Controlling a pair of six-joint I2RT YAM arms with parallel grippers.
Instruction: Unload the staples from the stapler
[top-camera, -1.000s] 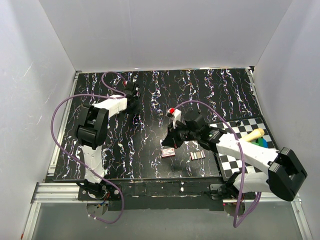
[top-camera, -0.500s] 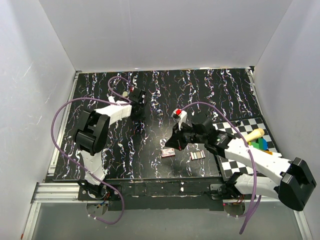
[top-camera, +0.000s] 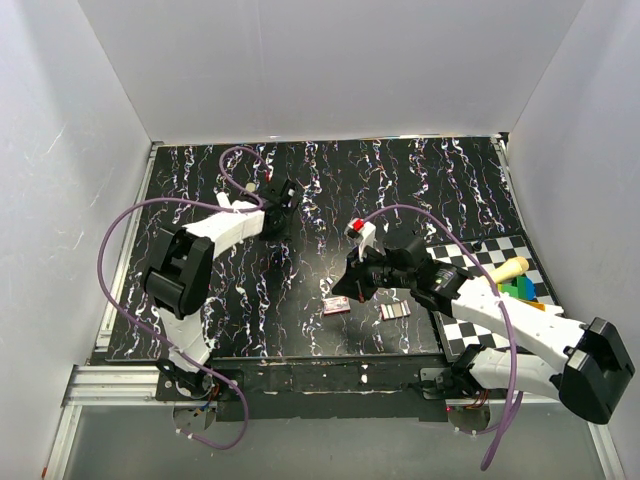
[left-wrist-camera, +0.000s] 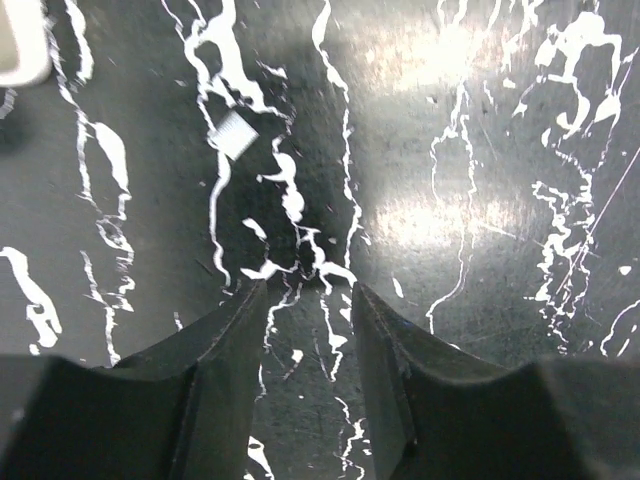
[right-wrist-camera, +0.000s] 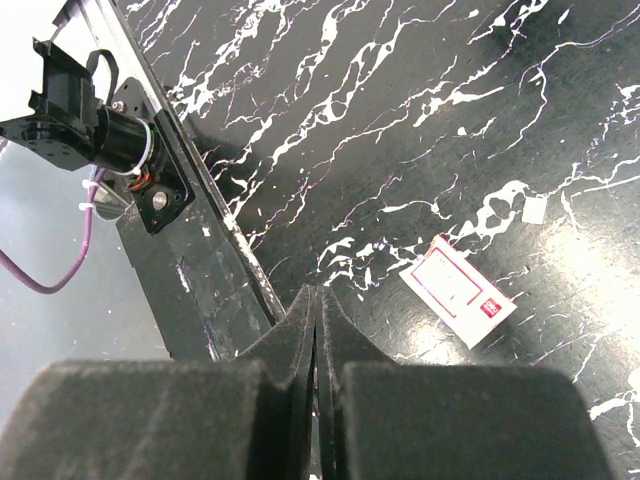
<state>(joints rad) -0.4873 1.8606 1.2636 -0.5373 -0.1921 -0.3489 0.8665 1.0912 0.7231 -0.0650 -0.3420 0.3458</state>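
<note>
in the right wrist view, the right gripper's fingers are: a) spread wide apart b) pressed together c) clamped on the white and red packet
b: the right gripper has its fingers closed flat against each other, while the white and red packet lies apart from them on the black marbled table.

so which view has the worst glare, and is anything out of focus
Left wrist: bright glare washes out the marbled table at top centre and mid-right, and the left tool is dark and soft; right wrist: the right tool blurs in the foreground while the card is sharp; top external: even light, little glare.
</note>
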